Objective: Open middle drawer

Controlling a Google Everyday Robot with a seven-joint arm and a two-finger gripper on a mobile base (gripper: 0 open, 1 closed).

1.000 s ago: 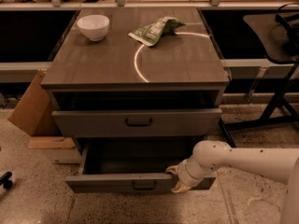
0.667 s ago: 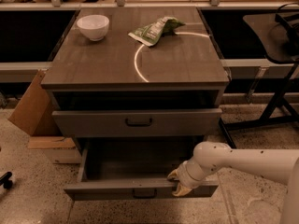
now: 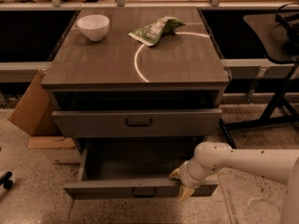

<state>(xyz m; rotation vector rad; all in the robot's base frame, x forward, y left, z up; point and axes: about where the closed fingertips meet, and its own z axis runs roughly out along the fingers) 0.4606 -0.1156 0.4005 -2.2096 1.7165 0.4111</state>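
Note:
The middle drawer is the grey-brown drawer with a small dark loop handle. It stands pulled well out of the cabinet, and its inside is dark and looks empty. My gripper is at the right part of the drawer's front panel, at the end of the white arm that comes in from the right. One cream finger is inside the front edge and the other hangs outside it. The gripper is opening around the panel.
A drawer with a wider handle sits above, with a dark recess over it. On the cabinet top are a white bowl and a green chip bag. A cardboard box stands at the left and a black stand at the right.
The middle drawer has slid a little further out toward the camera, and my gripper has moved with its front panel.

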